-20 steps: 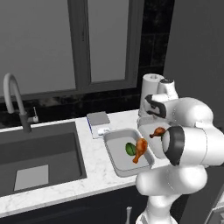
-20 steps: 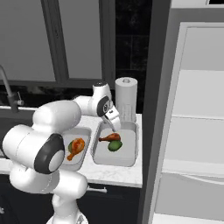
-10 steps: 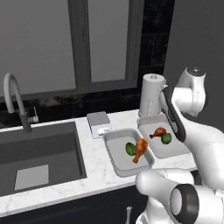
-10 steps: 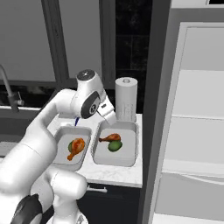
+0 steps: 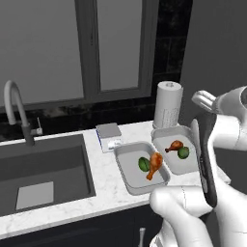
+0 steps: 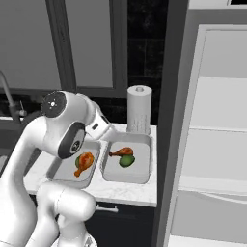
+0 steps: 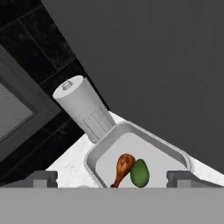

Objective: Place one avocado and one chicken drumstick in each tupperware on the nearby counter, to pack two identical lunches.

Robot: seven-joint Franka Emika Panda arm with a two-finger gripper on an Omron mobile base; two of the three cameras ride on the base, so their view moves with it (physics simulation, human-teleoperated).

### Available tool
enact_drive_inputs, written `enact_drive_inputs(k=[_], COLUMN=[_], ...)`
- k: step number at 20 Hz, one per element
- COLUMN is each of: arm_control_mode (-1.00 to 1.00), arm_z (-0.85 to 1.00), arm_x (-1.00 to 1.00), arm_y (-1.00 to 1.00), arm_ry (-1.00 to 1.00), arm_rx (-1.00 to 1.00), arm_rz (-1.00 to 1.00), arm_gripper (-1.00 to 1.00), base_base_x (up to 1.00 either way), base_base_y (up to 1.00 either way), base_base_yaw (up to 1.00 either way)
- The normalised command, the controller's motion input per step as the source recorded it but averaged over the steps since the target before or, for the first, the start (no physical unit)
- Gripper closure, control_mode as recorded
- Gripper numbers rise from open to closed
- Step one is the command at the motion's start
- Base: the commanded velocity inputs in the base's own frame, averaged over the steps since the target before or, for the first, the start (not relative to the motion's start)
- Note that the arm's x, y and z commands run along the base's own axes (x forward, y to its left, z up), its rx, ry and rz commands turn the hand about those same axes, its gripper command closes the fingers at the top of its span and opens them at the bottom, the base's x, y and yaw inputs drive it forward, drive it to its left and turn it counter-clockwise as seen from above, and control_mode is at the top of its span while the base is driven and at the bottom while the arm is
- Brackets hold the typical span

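Note:
Two light-grey tupperware sit side by side on the counter (image 5: pixel 103 185). The left tupperware (image 5: pixel 126 179) (image 6: pixel 61 177) holds an avocado (image 5: pixel 143 164) and a chicken drumstick (image 5: pixel 155 164) (image 6: pixel 85 161). The right tupperware (image 5: pixel 170 163) (image 6: pixel 144 159) (image 7: pixel 131 127) holds the other drumstick (image 5: pixel 174 145) (image 6: pixel 121 152) (image 7: pixel 124 166) and avocado (image 5: pixel 183 152) (image 6: pixel 126 161) (image 7: pixel 140 173). My gripper (image 7: pixel 113 178) hangs open and empty above the right tupperware, its fingertips (image 7: pixel 43 177) wide apart.
A paper towel roll (image 5: pixel 168 103) (image 7: pixel 85 109) stands right behind the right tupperware. A small grey box with a blue side (image 5: pixel 110 136) lies left of the containers, beside the dark sink (image 5: pixel 43 169) and faucet (image 5: pixel 17 108). The open fridge (image 6: pixel 212 144) is at the right.
The hand has lifted up and back from the right tupperware, leaving the drumstick lying in it. The arm has swung upward; the food has not moved.

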Motion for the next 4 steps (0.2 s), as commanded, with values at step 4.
enact_drive_inputs(k=[4], arm_control_mode=[-1.0], arm_z=[1.0], arm_x=[-0.66], arm_y=[0.2], arm_ry=[-0.28], arm_rx=[-0.19], arm_rz=[0.09], arm_gripper=[-1.0], base_base_x=[0.0], base_base_y=[0.0], base_base_yaw=[0.0])
